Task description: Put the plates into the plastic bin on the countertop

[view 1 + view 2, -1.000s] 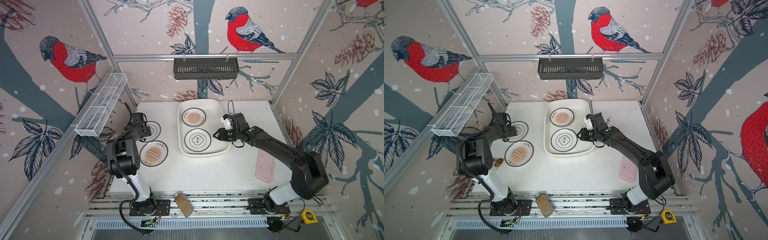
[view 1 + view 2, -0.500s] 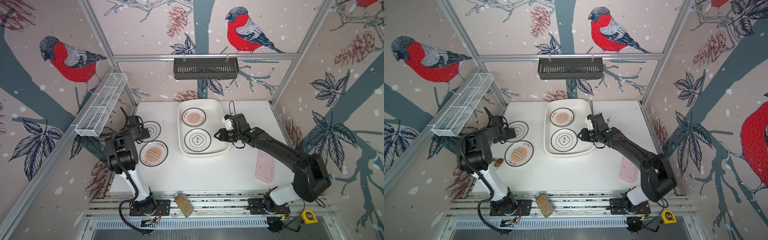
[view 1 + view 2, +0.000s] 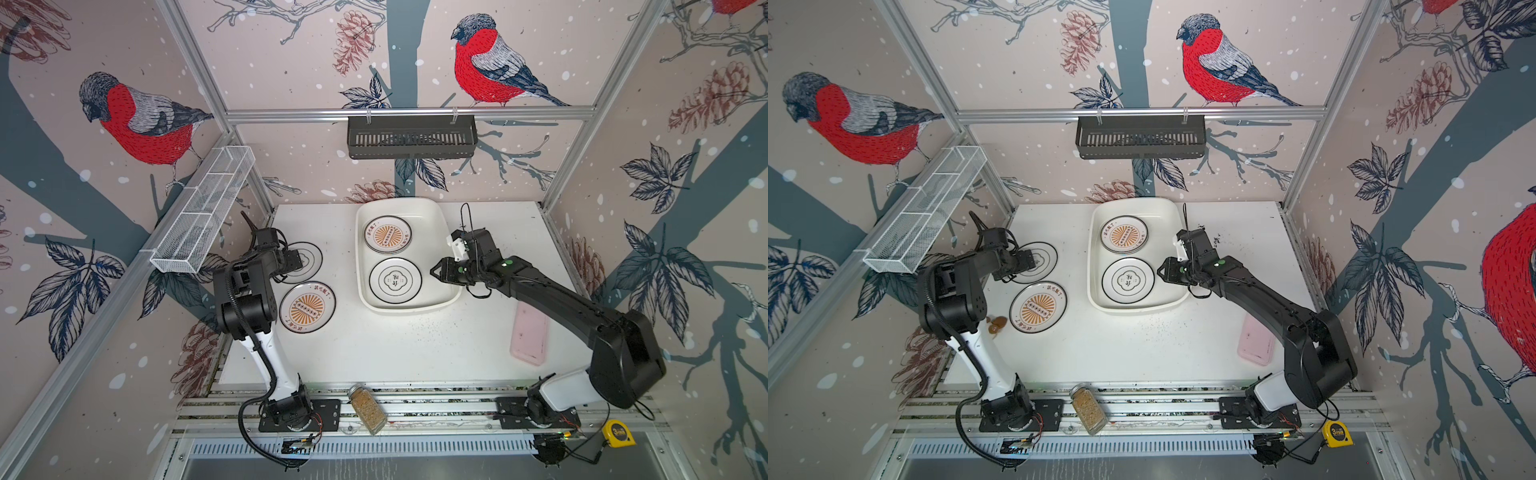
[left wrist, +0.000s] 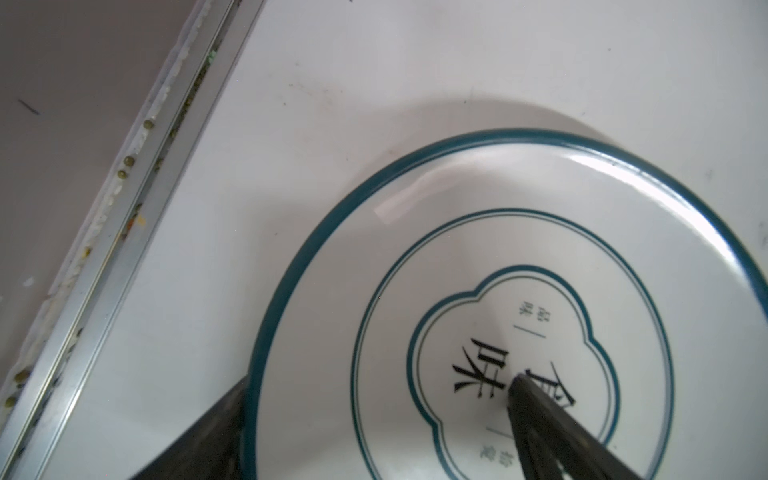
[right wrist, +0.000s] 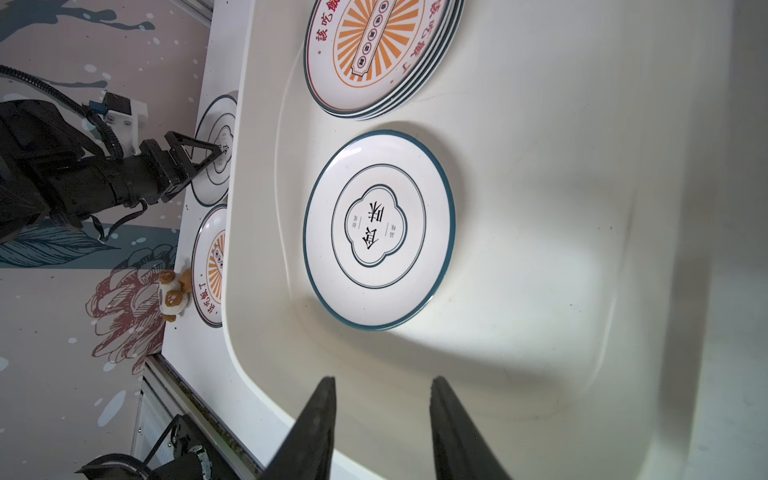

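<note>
left hand [image 4: 380,380] astride cloud-emblem plate [image 4: 478,257] rim

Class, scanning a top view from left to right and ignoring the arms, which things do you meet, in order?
wire-mesh basket → sunburst plate on the countertop → plastic bin → pink tray → yellow tape measure

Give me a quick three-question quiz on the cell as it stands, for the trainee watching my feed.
1. How many plates lie on the countertop, outside the plastic bin?
2. True or false: the right gripper is carrying a plate.
3. The left gripper straddles the rim of which plate?
Key: 1. Two. 2. False; its jaws are open and empty. 3. The cloud-emblem plate on the countertop.
</note>
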